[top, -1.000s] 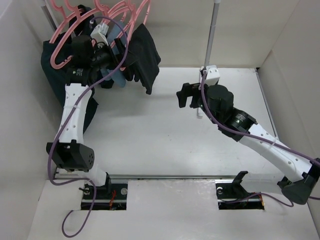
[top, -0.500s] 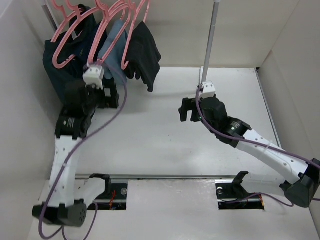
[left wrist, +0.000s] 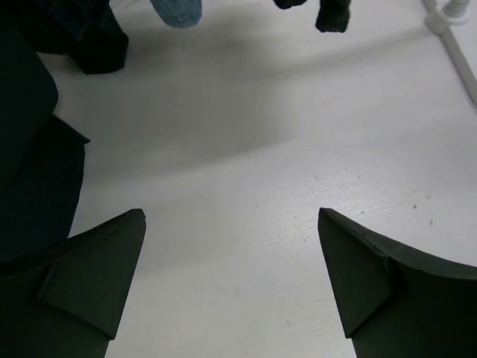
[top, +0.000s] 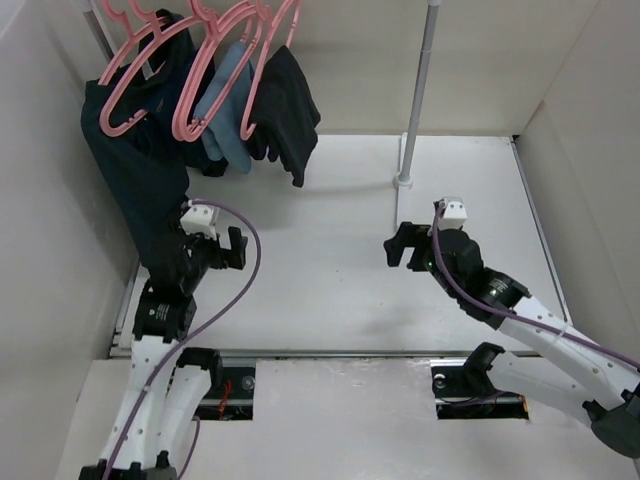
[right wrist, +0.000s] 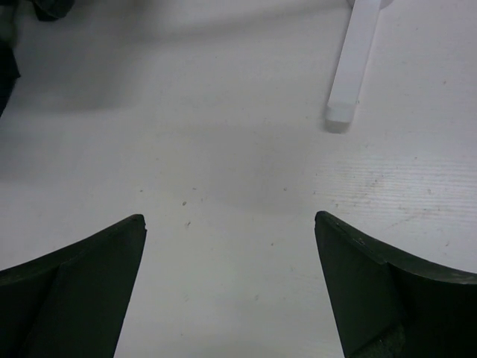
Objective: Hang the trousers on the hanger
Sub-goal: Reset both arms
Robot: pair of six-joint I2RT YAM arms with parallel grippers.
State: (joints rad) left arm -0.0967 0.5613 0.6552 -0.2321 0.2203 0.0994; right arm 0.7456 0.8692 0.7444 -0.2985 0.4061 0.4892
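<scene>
Top external view: the white worktop [top: 330,290] fills most of the frame and carries neither task item. At the upper left, clothes hang in a row: a large dark teal-navy garment [top: 130,170] at the far left, then the long plain black fabric trousers [top: 285,110] at the right end of the row, with a smaller light blue garment [top: 228,120] between them. The trousers appear folded over the thin pink plastic hanger [top: 252,100], whose rounded frame shows against the fabric, and they hang clear of the worktop. Their black ends also show at the top edge of the left wrist view. How the cloth sits on the bar cannot be made out.

Lower down, the left fingers [top: 233,250] and right fingers [top: 398,250] are spread wide and hold nothing, the right well apart from the hanging row, the left close beside the dark teal-navy garment. Each wrist view shows only bare surface between them.

Judging from this, the placing looks finished. What may remain is only parking the arms.
</scene>
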